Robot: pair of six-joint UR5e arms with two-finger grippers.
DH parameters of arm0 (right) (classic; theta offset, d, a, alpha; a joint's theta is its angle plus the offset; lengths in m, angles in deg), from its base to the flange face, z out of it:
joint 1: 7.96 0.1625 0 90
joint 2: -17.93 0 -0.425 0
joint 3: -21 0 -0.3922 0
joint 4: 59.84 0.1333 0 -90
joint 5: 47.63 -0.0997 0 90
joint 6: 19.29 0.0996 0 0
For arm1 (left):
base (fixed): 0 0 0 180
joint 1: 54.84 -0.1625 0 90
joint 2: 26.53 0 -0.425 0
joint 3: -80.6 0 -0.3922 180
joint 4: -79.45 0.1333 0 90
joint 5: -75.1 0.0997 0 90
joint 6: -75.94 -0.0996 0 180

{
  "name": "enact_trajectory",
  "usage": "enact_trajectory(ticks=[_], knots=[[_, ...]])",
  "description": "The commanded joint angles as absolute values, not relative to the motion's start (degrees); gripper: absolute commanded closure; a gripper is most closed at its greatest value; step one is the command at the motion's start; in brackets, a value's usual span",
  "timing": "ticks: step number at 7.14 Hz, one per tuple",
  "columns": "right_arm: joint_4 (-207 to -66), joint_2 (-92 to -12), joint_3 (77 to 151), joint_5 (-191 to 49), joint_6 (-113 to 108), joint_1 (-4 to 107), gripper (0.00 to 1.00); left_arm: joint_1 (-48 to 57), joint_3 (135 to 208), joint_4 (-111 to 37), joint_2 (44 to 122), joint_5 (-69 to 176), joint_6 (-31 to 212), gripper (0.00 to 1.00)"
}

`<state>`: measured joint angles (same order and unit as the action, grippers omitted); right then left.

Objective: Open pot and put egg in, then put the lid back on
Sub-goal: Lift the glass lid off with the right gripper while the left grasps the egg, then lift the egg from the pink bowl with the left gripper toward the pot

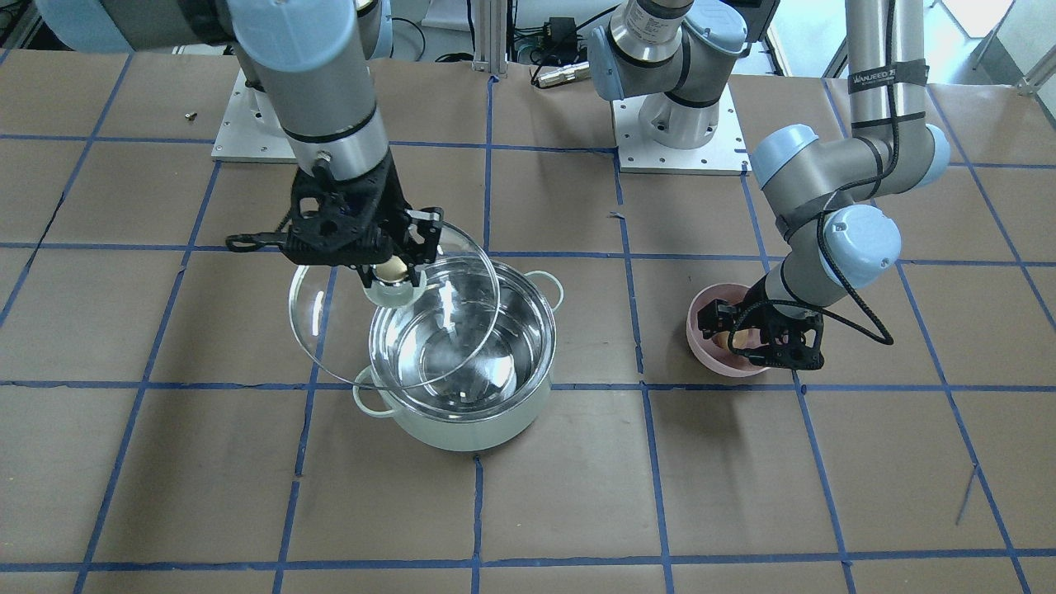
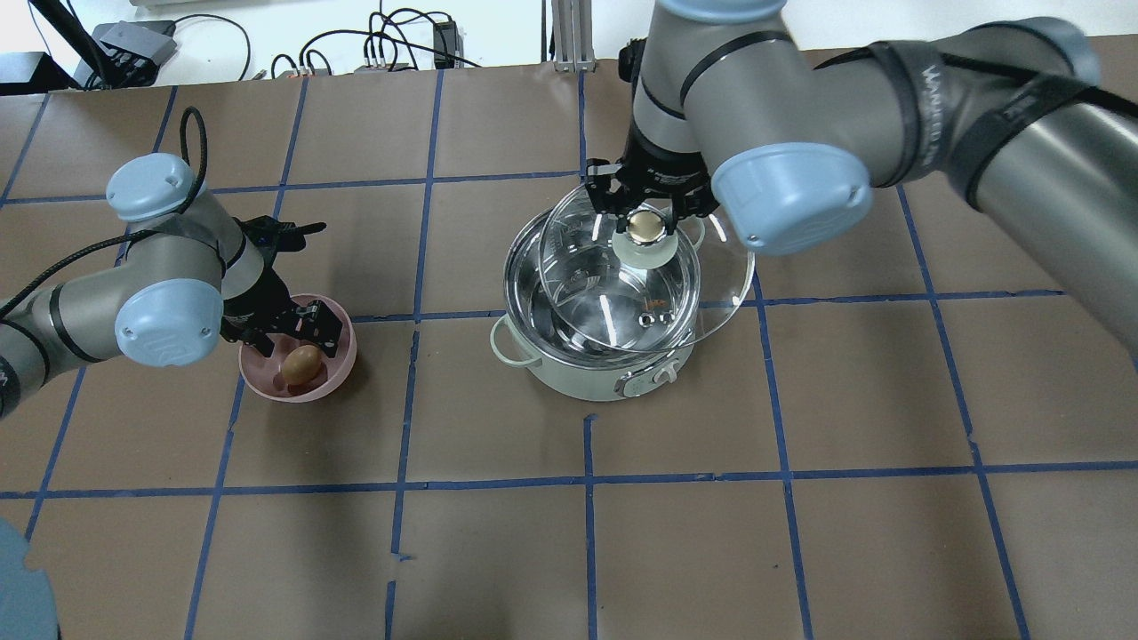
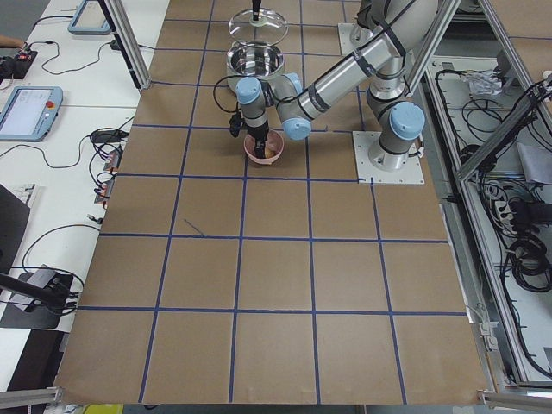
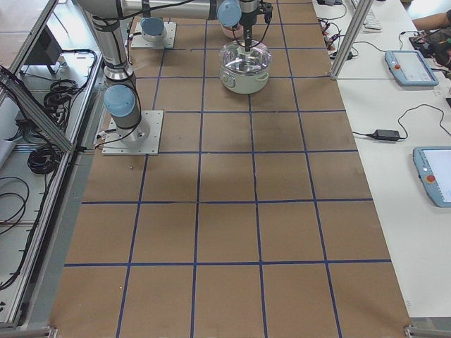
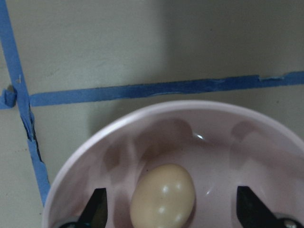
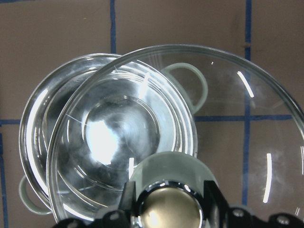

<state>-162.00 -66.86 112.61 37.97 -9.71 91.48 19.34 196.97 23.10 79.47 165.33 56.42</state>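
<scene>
The mint-green pot [image 2: 578, 378] stands open mid-table, its steel inside empty; it also shows in the front view [image 1: 462, 421]. My right gripper [image 2: 646, 224] is shut on the cream knob of the glass lid [image 2: 711, 284]. It holds the lid tilted above the pot, shifted toward the robot's right [image 1: 330, 330]. The tan egg [image 2: 301, 364] lies in the pink bowl [image 2: 345, 356]. My left gripper [image 2: 298, 342] is open and low in the bowl. In the left wrist view its fingers [image 5: 97, 206] stand on either side of the egg [image 5: 163, 197], apart from it.
The table is brown paper with a blue tape grid. The bowl [image 1: 700, 305] sits about one grid square from the pot on the robot's left. Both arm bases stand on white plates [image 1: 676, 157] at the robot's side of the table.
</scene>
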Motion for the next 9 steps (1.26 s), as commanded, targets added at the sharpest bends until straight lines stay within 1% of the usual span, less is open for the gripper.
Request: enact_trajectory(ticks=[1,2,3,4,5,8,9], knots=[[-154.2,-72.0,112.6,38.1,-19.1,84.6,0.76,19.4,197.3,23.1,79.6,165.2,56.4,0.2],[-152.9,-72.2,112.8,38.1,-22.2,82.2,0.76,19.3,197.3,23.1,79.6,165.6,56.2,0.53],[-152.2,-72.2,112.9,38.1,-23.3,80.9,0.77,19.3,197.4,23.0,79.6,165.6,56.1,0.73],[-152.0,-72.2,113.1,38.5,-24.2,80.1,0.78,19.3,197.7,23.0,79.6,165.6,56.1,0.78],[-150.7,-72.2,112.8,38.8,-25.3,79.6,0.78,19.4,197.8,23.0,79.6,165.7,56.1,0.78],[-150.6,-72.5,113.0,38.8,-25.4,79.6,0.78,19.3,197.7,23.0,79.6,165.5,56.2,0.9],[-150.6,-72.5,113.0,38.8,-25.6,79.5,0.78,19.4,197.5,23.0,79.5,165.4,56.2,0.91]])
